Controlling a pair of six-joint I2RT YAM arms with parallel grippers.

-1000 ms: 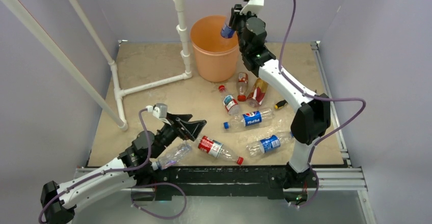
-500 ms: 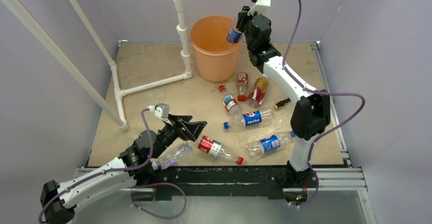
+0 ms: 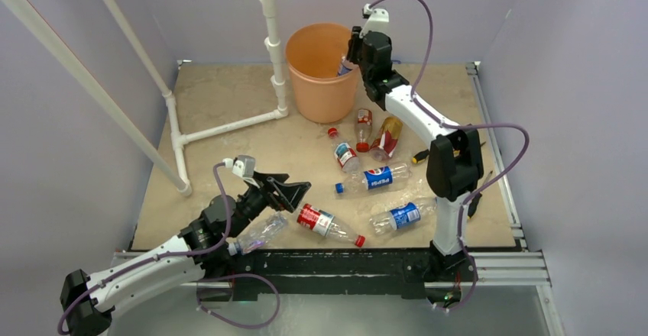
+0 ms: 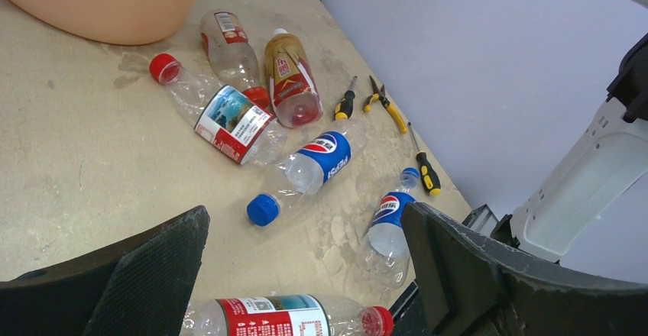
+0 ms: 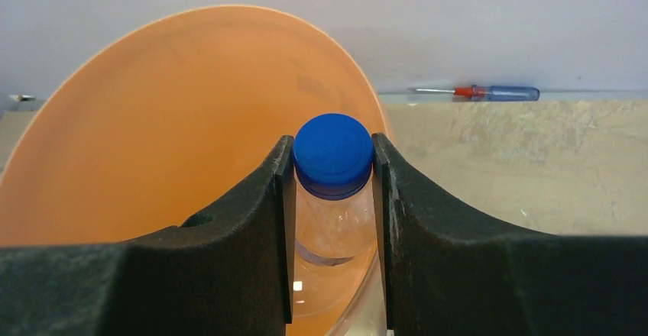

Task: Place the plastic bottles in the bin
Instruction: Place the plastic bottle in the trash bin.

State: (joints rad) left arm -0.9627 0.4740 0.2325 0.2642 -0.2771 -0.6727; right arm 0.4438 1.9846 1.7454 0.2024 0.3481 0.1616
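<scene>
Our right pincer (image 5: 334, 168) is closed narrow on a blue-capped bottle (image 5: 333, 151), with one black finger on each side of the neck just under the cap. Behind the bottle we see the orange inside of the bin (image 5: 153, 130), and its clear body hangs close by the bin's right rim. From above, this pincer sits over that rim at the far side of the table (image 3: 221, 99). The bin stands just right of the white pipe frame (image 3: 272, 46). By the far wall lies a red-and-blue screwdriver (image 5: 493, 92).

Our left pincer (image 3: 294, 191) stands wide open and holds nothing, low over the near left of the table. A red-labelled bottle (image 4: 283, 319) lies just below it, its red cap pointing right. A clear bottle (image 3: 260, 233) lies beside the left arm at the near edge.

Further out, five bottles lie on their sides between the pincer and the bin:
- Nearest are a Pepsi bottle (image 4: 306, 172) and, to its right, a second Pepsi bottle (image 4: 386, 229).
- Beyond them is a red-capped bottle (image 4: 221, 111).
- Close to the bin, a red-label bottle (image 4: 229, 46) lies side by side with an amber bottle (image 4: 289, 80).

Right of these we find a small screwdriver (image 4: 345, 105), pliers (image 4: 386, 107) and a longer screwdriver (image 4: 422, 168), all yellow and black.
</scene>
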